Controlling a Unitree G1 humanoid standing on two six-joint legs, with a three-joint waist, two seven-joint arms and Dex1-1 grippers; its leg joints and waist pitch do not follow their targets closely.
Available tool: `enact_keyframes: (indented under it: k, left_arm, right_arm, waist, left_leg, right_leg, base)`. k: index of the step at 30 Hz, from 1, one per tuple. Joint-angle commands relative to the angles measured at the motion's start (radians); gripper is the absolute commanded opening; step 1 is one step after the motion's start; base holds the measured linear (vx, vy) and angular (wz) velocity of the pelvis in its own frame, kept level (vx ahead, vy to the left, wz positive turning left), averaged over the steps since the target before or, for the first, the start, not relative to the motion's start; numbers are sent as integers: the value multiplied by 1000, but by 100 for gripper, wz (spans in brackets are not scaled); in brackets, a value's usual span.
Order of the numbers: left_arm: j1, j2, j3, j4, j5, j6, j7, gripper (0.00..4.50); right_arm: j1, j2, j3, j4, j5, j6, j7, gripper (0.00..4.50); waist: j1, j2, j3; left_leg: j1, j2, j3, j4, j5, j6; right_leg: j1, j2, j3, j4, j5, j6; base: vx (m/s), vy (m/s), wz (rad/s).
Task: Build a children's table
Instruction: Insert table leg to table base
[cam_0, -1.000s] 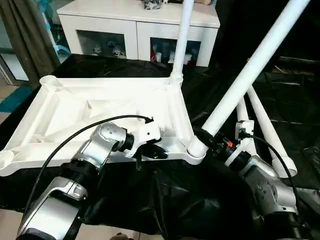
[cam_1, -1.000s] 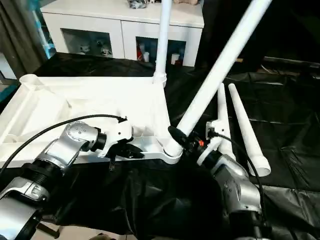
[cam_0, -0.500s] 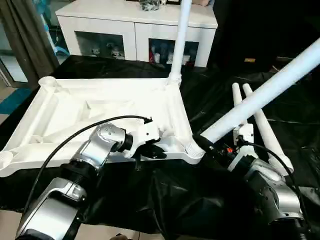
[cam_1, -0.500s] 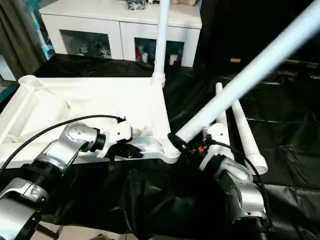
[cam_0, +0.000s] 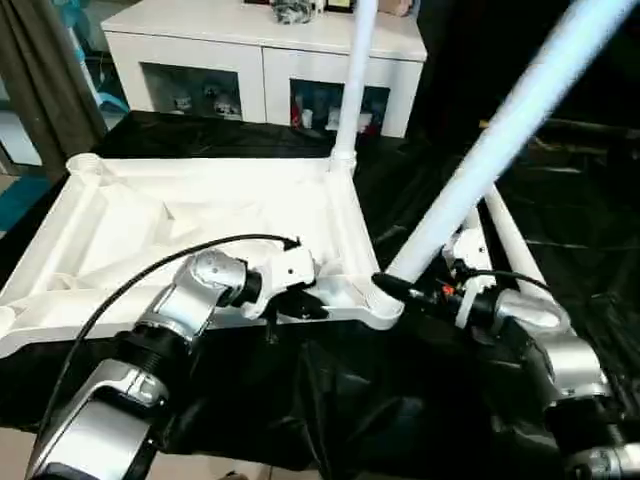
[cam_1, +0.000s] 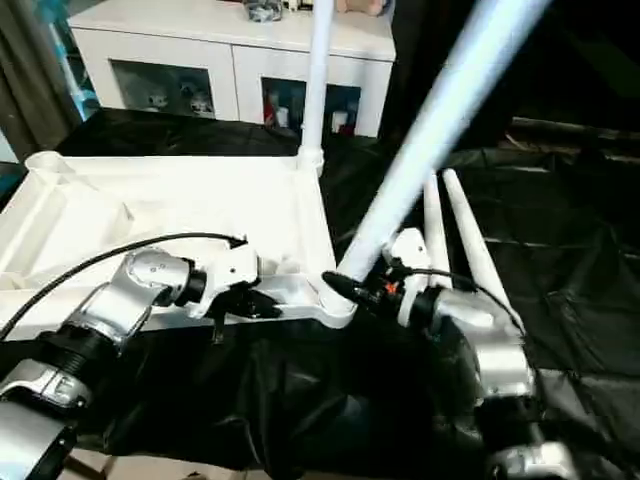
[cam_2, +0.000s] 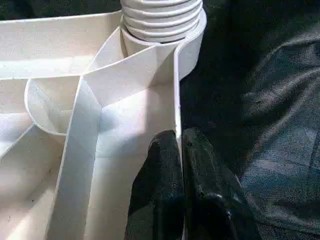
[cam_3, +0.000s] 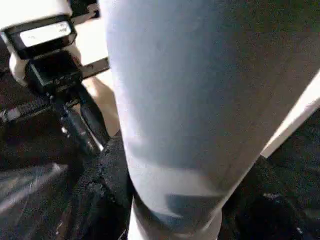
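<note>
The white tabletop (cam_0: 200, 215) lies underside up on black cloth. One white leg (cam_0: 352, 90) stands upright in its far right corner socket. A second leg (cam_0: 500, 130) leans up and to the right from the near right corner socket (cam_0: 380, 305), its ribbed end (cam_2: 160, 20) sitting in that socket. My right gripper (cam_0: 398, 290) is shut around this leg just above the socket. My left gripper (cam_2: 178, 165) is shut on the tabletop's thin near rim, a short way left of that corner.
Two loose white legs (cam_0: 505, 235) lie on the black cloth (cam_0: 400, 400) to the right of the tabletop. A white glass-door cabinet (cam_0: 250, 50) stands behind the table. A grey curtain (cam_0: 50, 80) hangs at far left.
The leg in my right gripper swung down toward the right half a second ago and now stands steeper again, and my right forearm has turned with it. The left gripper kept its grip.
</note>
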Motion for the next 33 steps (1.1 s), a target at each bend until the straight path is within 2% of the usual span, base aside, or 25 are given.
enact_keyframes:
  k: [1,8,11,14,15,18,23,24,26,27,29,32,33]
  left_arm:
    - [-11,3,-10,-4,17,-19,18,0]
    - [-14,1,-21,-3,13,-53,-16,0]
    - [-16,12,-32,-6,0,-81,-71,0]
    - [-14,20,-36,-14,-17,-90,-119,0]
    - [-17,27,-40,-17,-21,-90,-146,0]
    - [-29,36,-47,-11,-20,-91,-173,0]
    - [-56,25,-33,30,-15,-97,-163,0]
    - [-63,21,-28,43,-5,-102,-135,0]
    - [-73,14,-22,61,8,-110,-97,0]
    - [-80,8,-15,74,13,-108,-68,0]
    - [-89,-2,-2,87,13,-89,-30,0]
    - [-108,-23,25,109,2,-57,16,0]
    - [-114,-32,34,117,-4,-49,28,0]
  right_arm:
    - [33,1,104,97,-77,39,44,189]
    - [14,-16,120,128,-89,4,105,189]
    - [12,-18,118,145,-86,-36,145,189]
    - [8,-15,115,161,-84,-36,159,189]
    - [4,-14,117,172,-84,-38,170,189]
    - [0,-12,123,179,-86,-42,177,189]
    - [-1,-4,126,186,-87,-52,194,189]
    - [0,0,123,189,-89,-58,191,189]
    - [0,5,118,192,-91,-64,185,189]
    - [1,10,113,195,-93,-69,181,189]
    - [2,22,101,201,-98,-85,149,189]
    - [-5,52,68,235,-114,-124,47,189]
    - [-12,67,52,254,-120,-131,-10,189]
  waist:
    - [-2,3,-40]
    - [-7,-3,-41]
    - [-6,-2,-44]
    - [-5,0,-47]
    - [-5,1,-48]
    - [-5,2,-49]
    - [-4,3,-48]
    - [-3,6,-47]
    - [-3,4,-44]
    - [-3,8,-41]
    - [-4,6,-38]
    - [-5,4,-32]
    - [-7,7,-31]
  left_leg:
    - [18,48,-28,-89,-404,3]
    - [20,47,-33,-89,-454,-7]
    - [17,49,-32,-91,-440,-5]
    - [16,50,-30,-91,-415,1]
    - [14,50,-27,-91,-401,3]
    - [13,50,-27,-91,-384,5]
    - [15,49,-25,-91,-384,4]
    - [16,49,-26,-92,-394,0]
    - [18,50,-27,-93,-420,-5]
    - [21,50,-29,-94,-449,-10]
    - [28,48,-32,-94,-493,-20]
    - [32,46,-39,-95,-534,-28]
    - [35,45,-43,-94,-550,-30]
  right_leg:
    - [23,-63,45,-88,-392,-183]
    - [21,-65,42,-99,-491,-144]
    - [23,-64,43,-94,-435,-160]
    - [26,-61,45,-84,-349,-191]
    - [28,-59,45,-79,-303,-211]
    - [34,-59,44,-76,-284,-218]
    - [34,-58,44,-78,-290,-222]
    - [33,-60,44,-79,-305,-221]
    - [31,-60,44,-84,-343,-212]
    - [27,-63,43,-90,-389,-202]
    - [21,-62,42,-99,-464,-183]
    - [14,-68,37,-113,-592,-136]
    - [11,-70,33,-120,-647,-112]
  base:
    - [0,0,0]
    - [0,0,0]
    - [0,0,0]
    - [0,0,0]
    - [0,0,0]
    - [0,0,0]
    - [0,0,0]
    - [0,0,0]
    - [0,0,0]
    - [0,0,0]
    - [0,0,0]
    - [-18,0,-1]
    - [-63,5,-7]
